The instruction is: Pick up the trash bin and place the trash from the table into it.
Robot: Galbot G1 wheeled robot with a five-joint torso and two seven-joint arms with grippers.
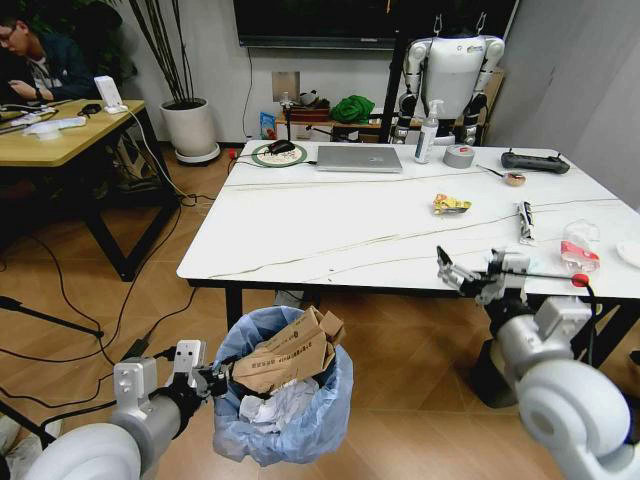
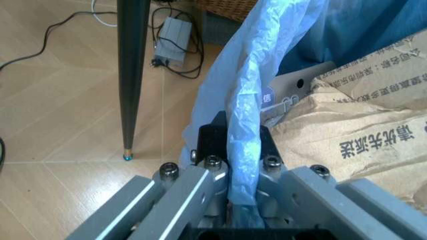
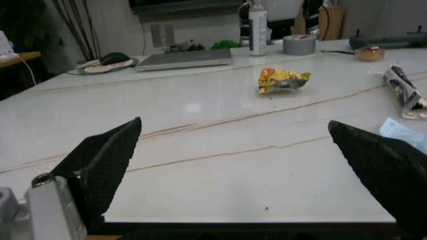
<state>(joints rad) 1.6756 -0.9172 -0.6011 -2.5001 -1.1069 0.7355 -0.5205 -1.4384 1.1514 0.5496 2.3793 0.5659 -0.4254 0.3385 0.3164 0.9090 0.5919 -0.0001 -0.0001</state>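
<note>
Head view: the trash bin (image 1: 285,415), lined with a crinkly light-blue bag, hung below the near edge of the bench (image 1: 330,225), over the wooden floor, held at its rim by the left claw (image 1: 207,380). Brown cardboard (image 1: 285,355) stuck up out of the bin's mouth, with crumpled white tissue (image 1: 275,410) below it. Left wrist view: the left claw (image 2: 243,162) was clenched on a fold of the blue bag (image 2: 250,100) at the bin's rim, the cardboard (image 2: 353,130) lying just beside the fingers inside the bin. Head view: the right claw (image 1: 468,272) hovered at the near right edge of the bench, released, its fingers spread apart and grasping nothing. Right wrist view: the right claw (image 3: 253,172) showed both black fingertips wide apart just above the white surface, with the yellow crumpled wrapper (image 3: 283,80) lying well apart from it toward the far side, between the two fingertips as seen. Remaining trash on the bench, head view: the yellow wrapper (image 1: 450,205) mid-bench; a dark narrow wrapper (image 1: 525,221) to its right; a crushed clear bottle with red label (image 1: 579,246) near the right edge, close to the right claw. Other items at the far side of the bench: laptop (image 1: 358,158), spray bottle (image 1: 428,132), tape roll (image 1: 459,156).
</note>
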